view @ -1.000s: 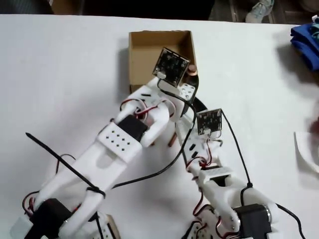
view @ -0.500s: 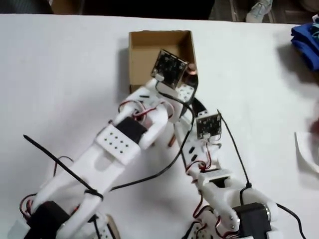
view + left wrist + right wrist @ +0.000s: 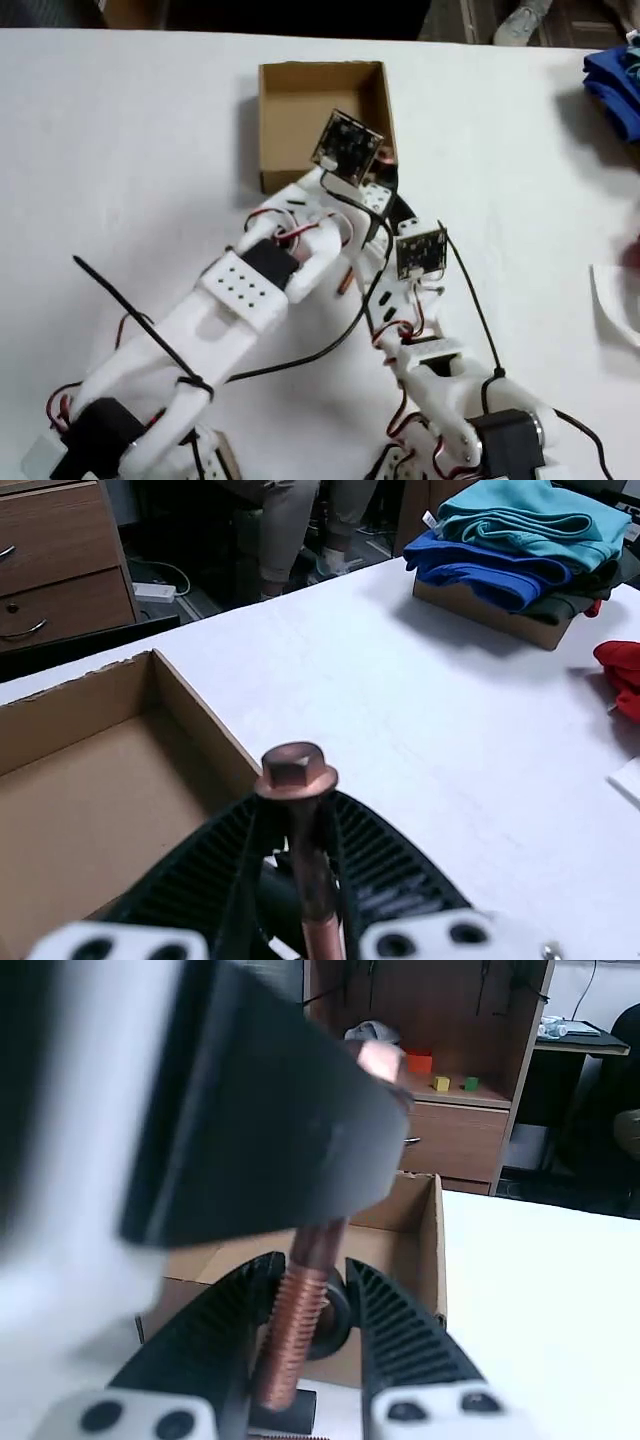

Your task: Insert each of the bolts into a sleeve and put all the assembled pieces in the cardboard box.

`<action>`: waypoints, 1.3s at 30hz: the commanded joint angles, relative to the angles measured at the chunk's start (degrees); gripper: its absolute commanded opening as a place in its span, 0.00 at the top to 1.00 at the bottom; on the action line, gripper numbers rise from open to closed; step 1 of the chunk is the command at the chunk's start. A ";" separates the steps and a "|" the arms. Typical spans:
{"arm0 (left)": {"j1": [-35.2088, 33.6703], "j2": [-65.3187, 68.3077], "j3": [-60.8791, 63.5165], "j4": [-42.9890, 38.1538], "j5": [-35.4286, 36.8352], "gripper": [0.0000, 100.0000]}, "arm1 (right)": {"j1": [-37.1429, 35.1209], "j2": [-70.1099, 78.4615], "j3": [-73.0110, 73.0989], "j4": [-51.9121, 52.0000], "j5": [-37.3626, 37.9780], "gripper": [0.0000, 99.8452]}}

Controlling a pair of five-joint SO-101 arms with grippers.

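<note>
Holding a copper bolt [image 3: 295, 771] in the left pincer [image 3: 298, 806], clamped tight on the shank just below the head, beside the near right corner of the cardboard box [image 3: 192, 708], toward the far edge of the counter [image 3: 150, 150]. Holding a black sleeve with the right pincer, the bolt's threaded end in front of it.

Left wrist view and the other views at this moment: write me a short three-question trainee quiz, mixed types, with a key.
1. True or false: the left gripper is shut on the bolt.
2. Inside the cardboard box, the part in view holds: A nothing, B a sleeve, C a folded cloth.
3. Fill in: the bolt end at the right gripper is its ____ end.
Key: 1 true; 2 A; 3 threaded.
</note>
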 commanded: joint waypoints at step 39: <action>-23.38 -33.49 25.80 12.04 8.53 0.97 | 1.54 -24.92 6.07 51.12 8.97 0.98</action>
